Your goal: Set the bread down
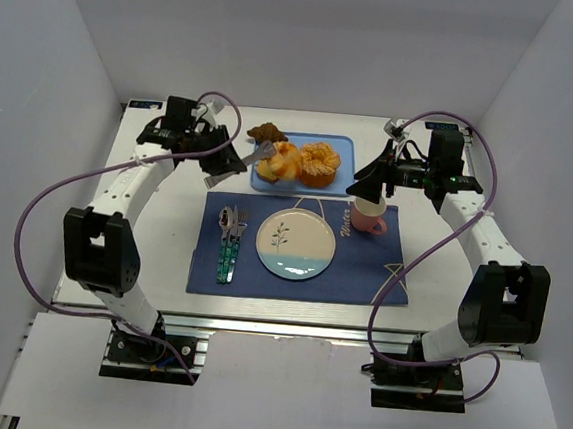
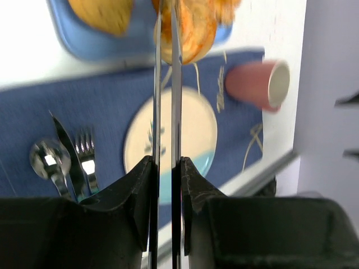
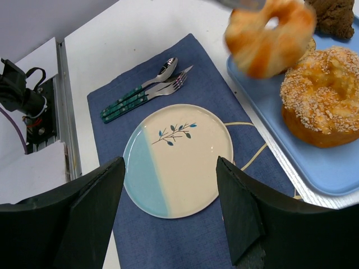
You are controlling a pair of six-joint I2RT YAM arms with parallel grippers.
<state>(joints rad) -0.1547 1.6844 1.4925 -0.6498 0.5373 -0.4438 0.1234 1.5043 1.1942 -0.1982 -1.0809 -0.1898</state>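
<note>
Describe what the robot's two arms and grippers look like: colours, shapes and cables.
The left arm and the right arm are both made of white tube-like sections joined by chunky black joint housings. A purple cable loops loosely beside each arm. The left gripper and the right gripper each have two broad, matte black, wedge-shaped fingers.

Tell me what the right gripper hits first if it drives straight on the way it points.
I can't tell what it hits first: the right gripper points nearly level and would pass well above the plate on the blue placemat; depth is hard to judge.
</note>
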